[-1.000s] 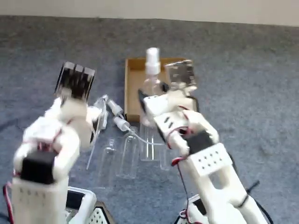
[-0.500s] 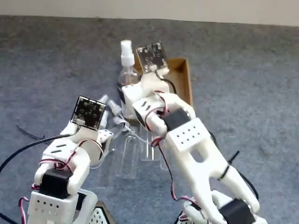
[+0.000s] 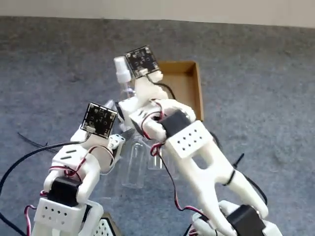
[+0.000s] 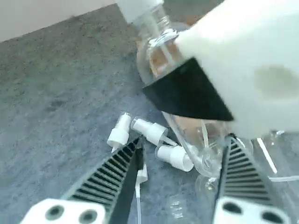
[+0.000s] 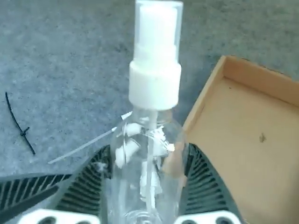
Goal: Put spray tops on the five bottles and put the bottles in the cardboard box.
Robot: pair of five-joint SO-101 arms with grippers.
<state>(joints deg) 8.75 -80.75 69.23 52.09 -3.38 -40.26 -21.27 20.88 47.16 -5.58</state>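
Cardboard box: floor exposed, reachable from above. Right gripper clasping capped bottle bars the way ahead of left gripper; loose spray tops and lying bottles litter the carpet below

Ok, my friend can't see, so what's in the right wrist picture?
The right gripper grips a clear bottle with a white spray top on. Nearby, a cardboard box and a black cable tie lie on grey carpet.

Grey carpet bears cardboard box, spray tops, lying bottles.
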